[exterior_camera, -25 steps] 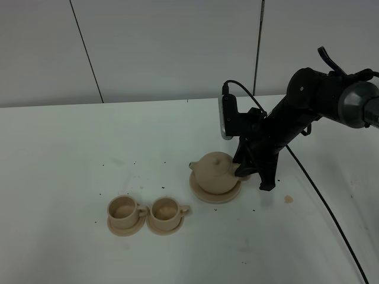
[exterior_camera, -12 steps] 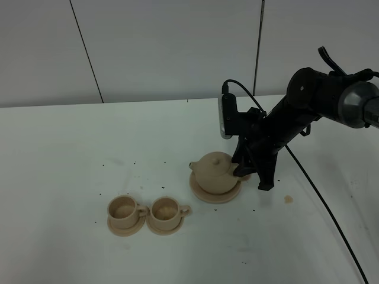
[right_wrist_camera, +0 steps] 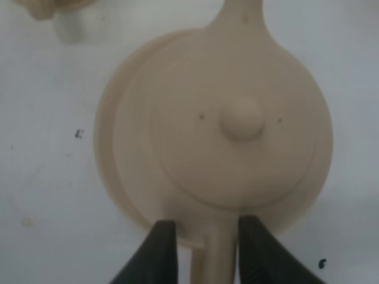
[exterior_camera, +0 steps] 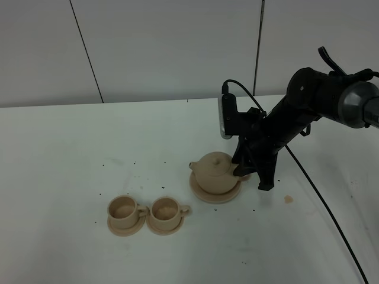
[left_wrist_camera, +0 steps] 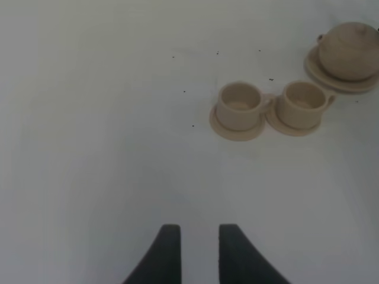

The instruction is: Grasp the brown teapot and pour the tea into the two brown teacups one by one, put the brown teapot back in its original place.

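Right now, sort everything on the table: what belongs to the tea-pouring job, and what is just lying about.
Job: brown teapot, its wide saucer, two teacups on small saucers, right gripper at the teapot's handle.
Lying about: tan crumb, dark specks.

text: none legible | labels, brands: none legible | numbers, signs: none legible | views: all three

The brown teapot [exterior_camera: 214, 174] sits on its saucer [exterior_camera: 206, 197], the right gripper [exterior_camera: 243, 172] down at its handle.
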